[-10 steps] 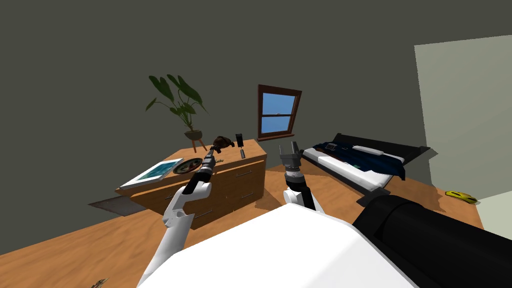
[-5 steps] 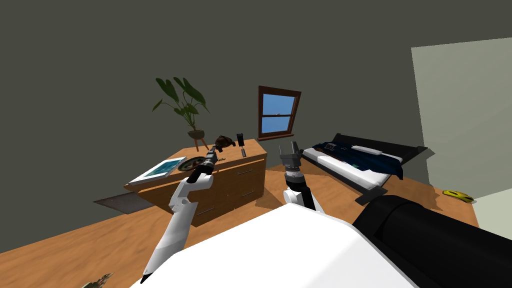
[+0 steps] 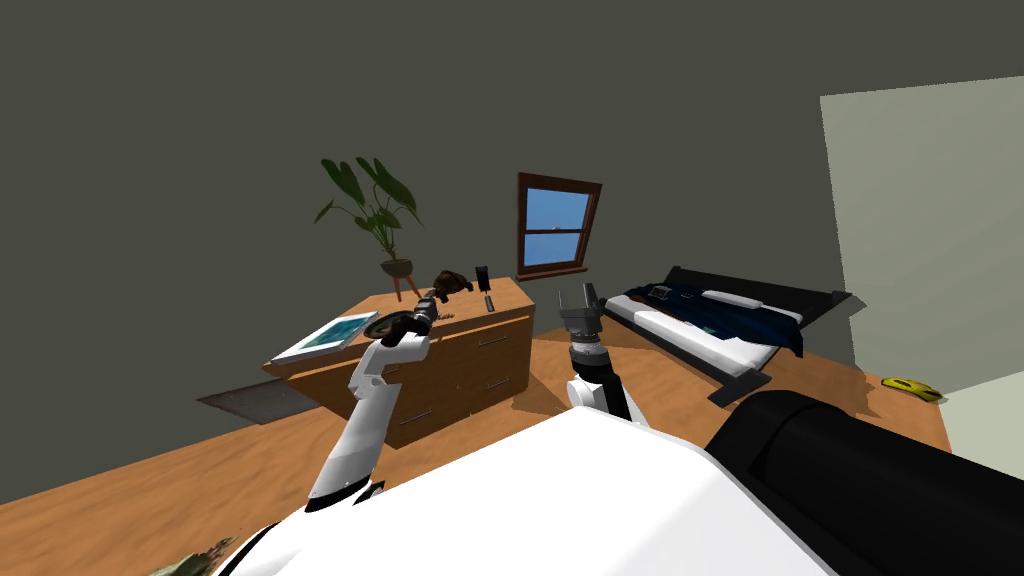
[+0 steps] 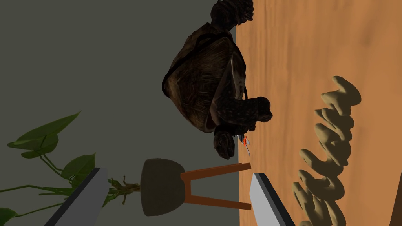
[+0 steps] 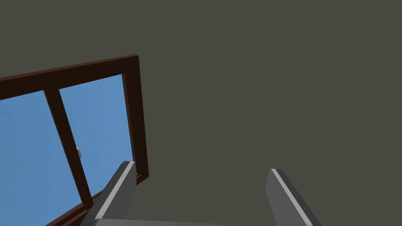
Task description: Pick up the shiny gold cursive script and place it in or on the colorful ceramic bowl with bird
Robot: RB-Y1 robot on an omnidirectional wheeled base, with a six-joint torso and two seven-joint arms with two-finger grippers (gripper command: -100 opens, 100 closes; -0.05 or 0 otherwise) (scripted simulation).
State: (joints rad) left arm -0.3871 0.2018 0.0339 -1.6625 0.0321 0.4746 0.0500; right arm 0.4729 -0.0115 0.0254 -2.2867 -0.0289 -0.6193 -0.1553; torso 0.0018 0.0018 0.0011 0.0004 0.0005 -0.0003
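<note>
The left claw (image 4: 177, 172) reaches over the top of the wooden dresser (image 3: 470, 355) with its fingers spread wide and nothing between them. The gold cursive script (image 4: 329, 157) lies flat on the dresser top, just beside one finger (image 4: 271, 200) and outside the gap. It is seen at a slant, and its word cannot be read. A dark brown tortoise figurine (image 4: 208, 78) stands beyond the script, near the potted plant (image 4: 161, 186) on wooden legs. The round dark bowl (image 3: 383, 325) sits on the dresser under the left forearm, next to a flat teal panel with a white frame (image 3: 325, 337). The right claw (image 3: 574, 292) is raised between the dresser and the bed (image 3: 710, 325), fingers apart and empty.
</note>
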